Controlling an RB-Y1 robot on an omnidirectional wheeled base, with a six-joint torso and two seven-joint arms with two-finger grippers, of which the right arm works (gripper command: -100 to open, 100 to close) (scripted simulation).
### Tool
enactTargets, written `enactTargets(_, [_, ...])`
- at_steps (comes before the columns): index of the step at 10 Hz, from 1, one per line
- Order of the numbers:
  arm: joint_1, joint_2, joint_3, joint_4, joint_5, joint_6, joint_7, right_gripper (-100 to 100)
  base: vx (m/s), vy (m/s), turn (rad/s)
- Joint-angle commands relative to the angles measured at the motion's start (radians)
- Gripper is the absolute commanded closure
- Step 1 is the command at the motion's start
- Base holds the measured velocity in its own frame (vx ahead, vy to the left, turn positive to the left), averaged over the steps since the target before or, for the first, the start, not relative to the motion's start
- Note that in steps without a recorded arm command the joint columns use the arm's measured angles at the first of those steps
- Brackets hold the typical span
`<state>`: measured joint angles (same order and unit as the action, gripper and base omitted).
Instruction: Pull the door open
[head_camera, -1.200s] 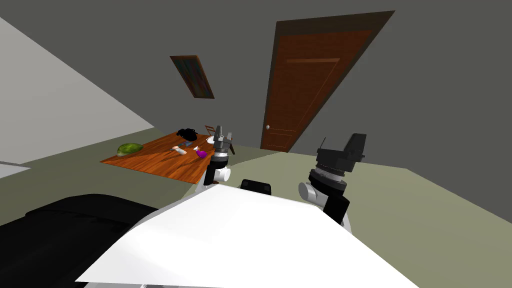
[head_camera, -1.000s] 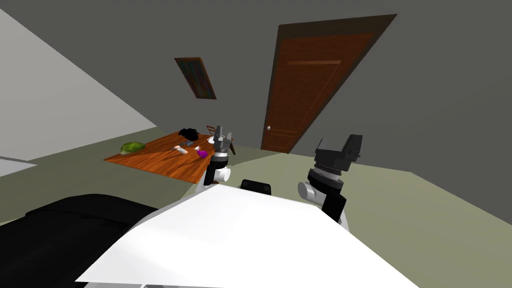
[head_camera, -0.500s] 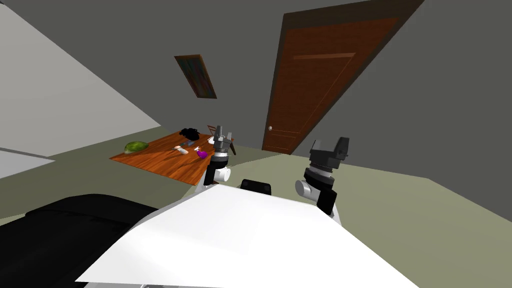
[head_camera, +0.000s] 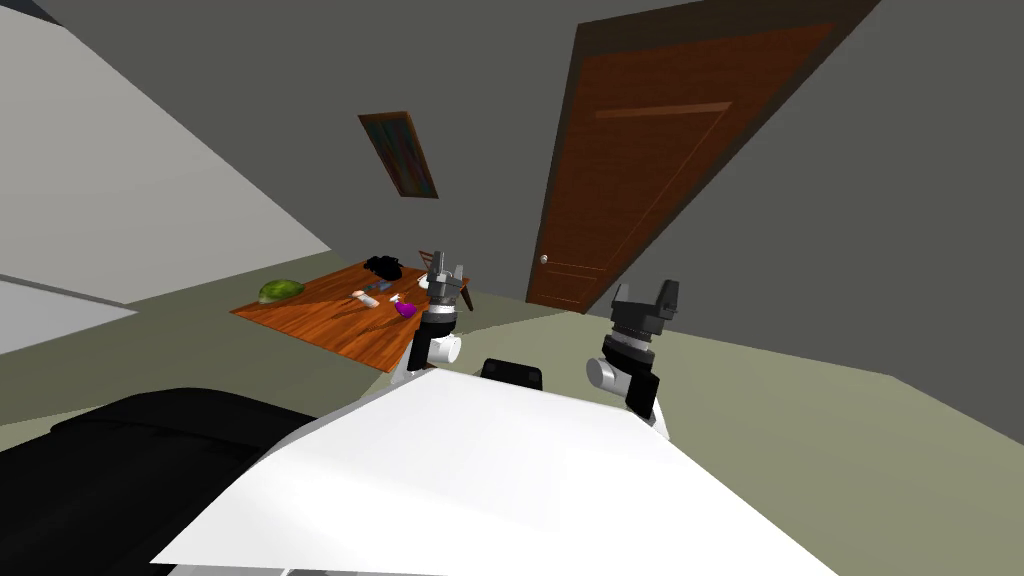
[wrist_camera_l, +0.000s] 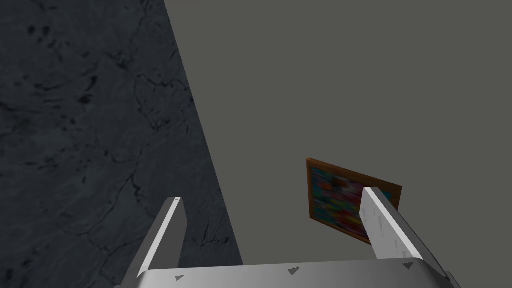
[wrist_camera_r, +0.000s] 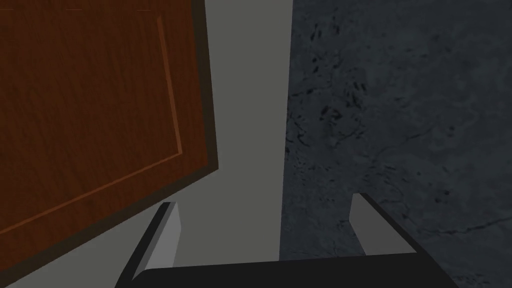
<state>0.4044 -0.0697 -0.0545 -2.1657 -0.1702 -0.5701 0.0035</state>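
A brown panelled door (head_camera: 640, 160) stands shut in the dark grey far wall, with a small pale knob (head_camera: 544, 259) low on its left edge. My right gripper (head_camera: 641, 293) is open, held up well short of the door and to the right of the knob. In the right wrist view the door's upper panel (wrist_camera_r: 95, 115) lies beyond the open right gripper (wrist_camera_r: 262, 212). My left gripper (head_camera: 445, 268) is open too, raised in front of the table; its wrist view shows the left gripper (wrist_camera_l: 272, 212) with nothing between the fingers.
A brown wooden table (head_camera: 330, 315) stands left of the door with a green object (head_camera: 281, 290), a purple object (head_camera: 405, 310) and a black object (head_camera: 383, 266) on it. A framed picture (head_camera: 400, 153) hangs on the wall. A black part of my own body shows at the lower left. Olive floor stretches towards the door.
I have moved closer to the door, which looks larger now. My right arm has moved a little away from my head and turned its gripper upright. The left arm has kept still.
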Motion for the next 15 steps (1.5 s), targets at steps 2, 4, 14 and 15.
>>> enactTargets(2, [-0.025,-0.006,-0.001,0.062,-0.026,-0.011,-0.048,-100,0.083,-0.003,0.081])
enactTargets(4, [-0.044,-0.01,0.0,0.114,-0.047,-0.022,-0.088,-100,0.092,-0.01,0.083])
enactTargets(14, [-0.146,-0.028,0.007,0.404,-0.164,-0.084,-0.306,-100,0.095,-0.016,0.095])
enactTargets(15, [-0.158,-0.03,0.008,0.436,-0.176,-0.091,-0.33,-100,0.081,-0.024,0.12])
